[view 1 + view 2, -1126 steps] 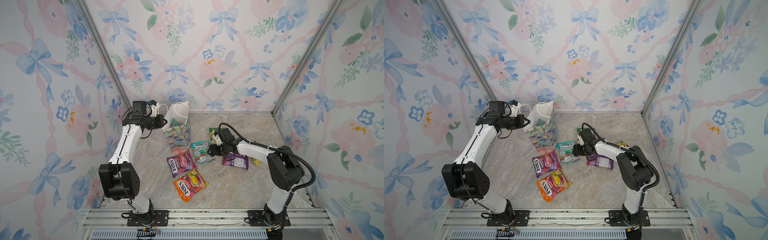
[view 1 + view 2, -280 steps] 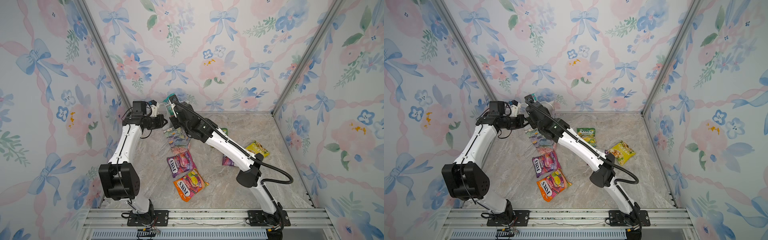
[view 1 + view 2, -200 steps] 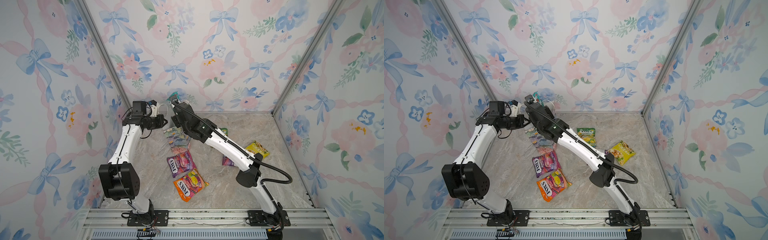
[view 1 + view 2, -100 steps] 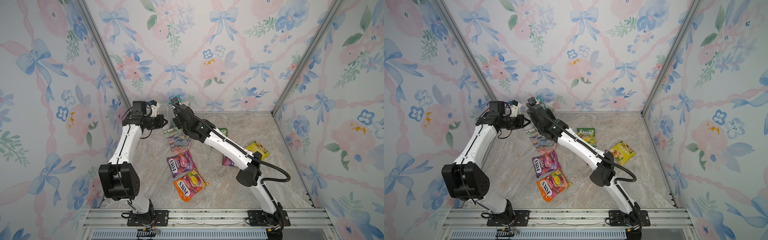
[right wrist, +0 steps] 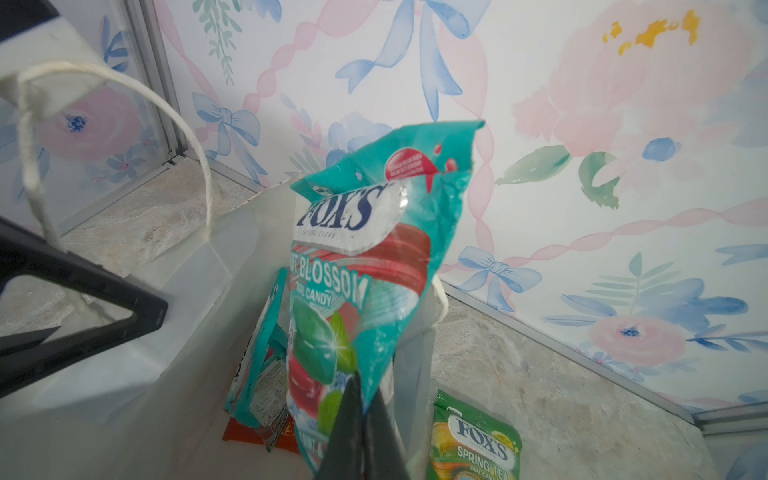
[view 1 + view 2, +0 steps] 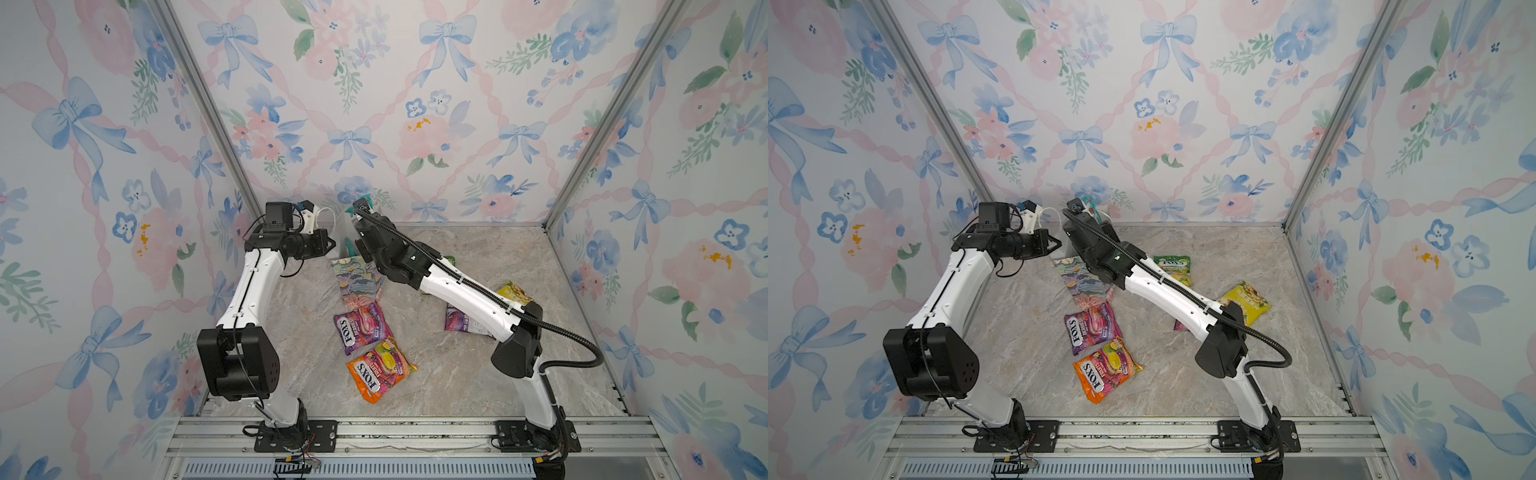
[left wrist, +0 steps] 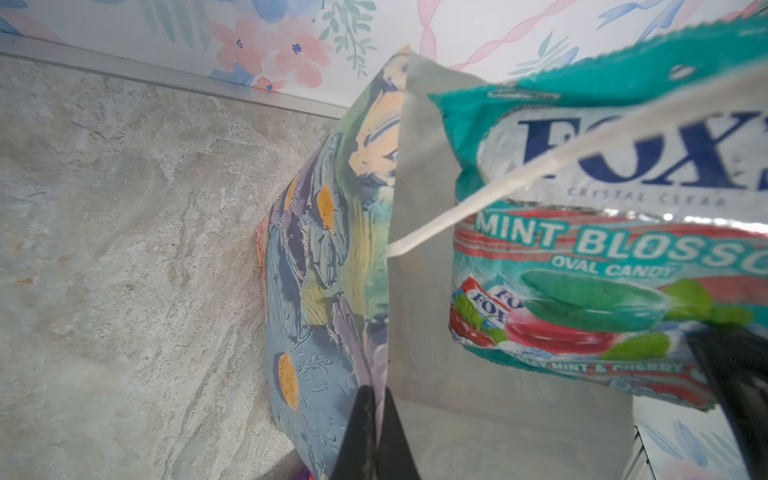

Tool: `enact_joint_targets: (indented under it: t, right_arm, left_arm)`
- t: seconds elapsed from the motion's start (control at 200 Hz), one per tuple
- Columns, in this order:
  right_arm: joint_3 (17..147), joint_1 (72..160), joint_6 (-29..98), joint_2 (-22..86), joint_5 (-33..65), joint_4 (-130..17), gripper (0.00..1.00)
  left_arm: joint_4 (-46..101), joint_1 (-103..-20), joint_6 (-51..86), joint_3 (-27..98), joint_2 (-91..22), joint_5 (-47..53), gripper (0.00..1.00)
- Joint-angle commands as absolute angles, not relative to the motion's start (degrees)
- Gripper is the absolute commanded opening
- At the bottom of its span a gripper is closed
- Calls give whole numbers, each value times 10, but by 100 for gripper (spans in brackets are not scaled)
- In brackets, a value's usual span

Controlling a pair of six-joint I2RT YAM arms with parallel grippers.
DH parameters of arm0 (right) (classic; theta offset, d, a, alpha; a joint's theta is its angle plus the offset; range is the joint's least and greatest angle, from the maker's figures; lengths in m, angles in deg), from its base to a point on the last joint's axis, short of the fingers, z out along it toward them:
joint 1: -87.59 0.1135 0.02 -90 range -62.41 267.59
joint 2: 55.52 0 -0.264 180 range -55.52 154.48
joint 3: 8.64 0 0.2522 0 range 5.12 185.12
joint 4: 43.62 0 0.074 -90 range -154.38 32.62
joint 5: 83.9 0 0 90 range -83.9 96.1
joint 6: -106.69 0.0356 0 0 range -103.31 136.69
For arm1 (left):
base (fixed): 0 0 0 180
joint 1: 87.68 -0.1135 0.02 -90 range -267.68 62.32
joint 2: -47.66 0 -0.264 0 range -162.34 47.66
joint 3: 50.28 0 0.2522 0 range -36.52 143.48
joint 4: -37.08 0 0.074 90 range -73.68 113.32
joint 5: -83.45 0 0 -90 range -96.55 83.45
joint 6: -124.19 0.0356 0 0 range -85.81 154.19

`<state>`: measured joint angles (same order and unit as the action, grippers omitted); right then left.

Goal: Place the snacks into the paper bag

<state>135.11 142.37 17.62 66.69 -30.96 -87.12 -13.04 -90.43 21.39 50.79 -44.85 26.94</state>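
The marbled bench [image 6: 457, 374] carries, nearest, an orange packet [image 6: 380, 370] and a purple packet [image 6: 361, 326]. Both are glossy and probably light, soft and slippery, so best pinched at a crimped edge. Farther back, the left hand [image 7: 370, 436] pinches the floral paper bag [image 6: 357, 278] by its rim, and the right hand [image 5: 361, 399] pinches a teal packet [image 5: 374, 249] at the bag's mouth.

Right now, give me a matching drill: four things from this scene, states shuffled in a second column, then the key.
1. teal packet
2. orange packet
3. green packet
4. paper bag

A. rim pinched by the left fingers
B. flat on the table, next to the purple FOX'S packet
C. held by the right fingers at the paper bag's mouth
D. flat on the table, beside the paper bag

Pairs: 1-C, 2-B, 3-D, 4-A
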Motion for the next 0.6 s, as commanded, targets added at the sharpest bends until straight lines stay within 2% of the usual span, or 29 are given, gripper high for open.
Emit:
enact_joint_targets:
  t: [0.0, 0.35, 0.595]
  right_arm:
    - [1334, 1412, 195, 626, -316, -842, 0]
    - [1308, 1401, 265, 627, -234, -853, 0]
    - [1305, 1393, 335, 639, -131, -847, 0]
  left_arm:
    - [-139, -907, 207, 501, -431, 277, 0]
    - [-139, -907, 207, 501, -431, 278, 0]
    - [-139, -907, 207, 501, -431, 278, 0]
